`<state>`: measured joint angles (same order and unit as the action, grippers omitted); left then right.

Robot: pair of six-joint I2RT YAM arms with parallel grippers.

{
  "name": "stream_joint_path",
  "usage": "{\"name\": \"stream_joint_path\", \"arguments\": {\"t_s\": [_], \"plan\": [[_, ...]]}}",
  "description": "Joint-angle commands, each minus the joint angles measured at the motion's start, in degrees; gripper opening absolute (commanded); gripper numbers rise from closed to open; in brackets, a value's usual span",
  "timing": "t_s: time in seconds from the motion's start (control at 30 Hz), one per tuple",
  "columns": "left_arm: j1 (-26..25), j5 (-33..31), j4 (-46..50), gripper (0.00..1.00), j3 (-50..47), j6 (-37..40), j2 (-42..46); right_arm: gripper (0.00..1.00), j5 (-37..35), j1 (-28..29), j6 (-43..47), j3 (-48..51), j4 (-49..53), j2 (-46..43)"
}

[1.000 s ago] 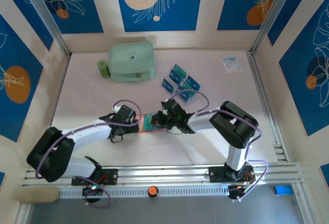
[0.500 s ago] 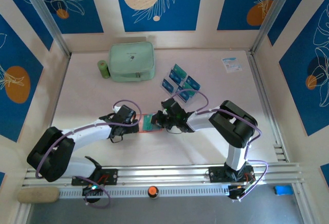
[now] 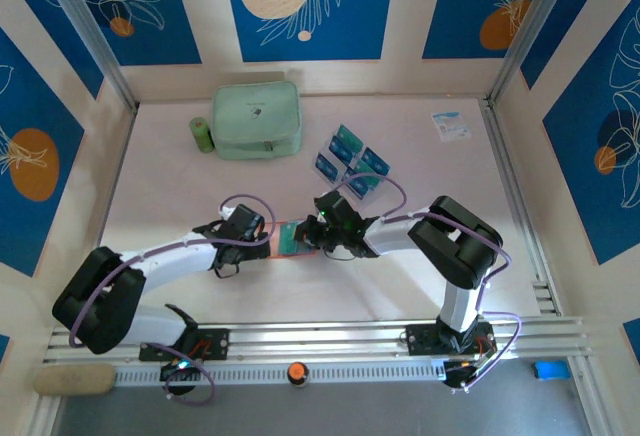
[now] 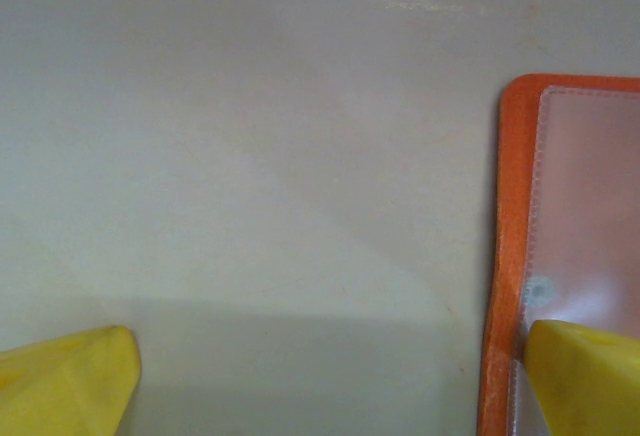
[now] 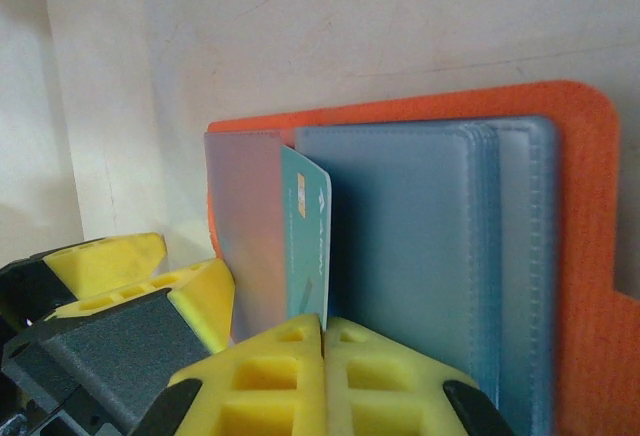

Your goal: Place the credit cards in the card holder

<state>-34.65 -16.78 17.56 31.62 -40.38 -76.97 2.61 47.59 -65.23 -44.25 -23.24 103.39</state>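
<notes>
The orange card holder [image 3: 290, 240] lies open on the table between my two grippers. Its clear sleeves [image 5: 420, 256] fan up from the orange cover [image 5: 590, 206]. My right gripper [image 5: 324, 331] is shut on a teal credit card [image 5: 305, 236], which stands on edge between two sleeves. My left gripper [image 4: 330, 386] is open at the holder's left side, one yellow finger [image 4: 590, 376] resting on the sleeve by the orange rim [image 4: 510, 236]. More teal cards [image 3: 350, 159] sit on the clear rack behind.
A mint-green zip pouch [image 3: 257, 119] and a green cylinder [image 3: 202, 134] stand at the back left. A white-and-blue leaflet [image 3: 451, 125] lies at the back right. Metal rails run along the right and near table edges.
</notes>
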Motion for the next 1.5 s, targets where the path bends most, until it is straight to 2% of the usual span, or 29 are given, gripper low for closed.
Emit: {"name": "stream_joint_path", "arguments": {"t_s": [0.0,0.6,0.67,0.77,0.83,0.93,1.1,1.33,1.47], "plan": [[0.56,-0.06,-0.13,1.00,-0.42,-0.84,-1.78,0.00,1.00,-0.04,-0.33,-0.14,3.99,0.46],[0.56,-0.05,-0.25,1.00,-0.59,-0.91,-1.73,0.00,4.53,0.09,0.42,-3.49,6.21,3.73],[0.55,-0.12,0.00,1.00,-0.43,-1.00,-1.57,0.09,5.29,-0.05,1.63,-4.53,7.91,3.71],[0.56,-0.40,0.13,1.00,-0.42,-1.19,-1.06,0.35,5.87,-0.84,5.09,-6.33,12.20,2.10],[0.57,-0.52,0.19,1.00,-0.33,-1.28,-0.75,0.43,5.88,-1.51,8.06,-8.06,16.60,0.36],[0.57,-0.46,0.20,1.00,-0.33,-1.37,-0.46,0.47,4.55,-2.13,12.53,-11.18,23.95,-2.13],[0.56,-0.51,0.08,1.00,-0.33,-1.63,-0.11,0.43,3.13,-2.16,17.48,-15.67,31.00,-2.64],[0.55,-1.01,-0.43,1.00,-1.00,-1.85,1.47,0.19,4.86,-2.04,19.44,-20.44,33.47,2.19],[0.55,-1.06,-0.40,1.00,-1.03,-1.89,1.62,0.13,5.10,-1.42,19.87,-22.53,35.00,5.47]]}}
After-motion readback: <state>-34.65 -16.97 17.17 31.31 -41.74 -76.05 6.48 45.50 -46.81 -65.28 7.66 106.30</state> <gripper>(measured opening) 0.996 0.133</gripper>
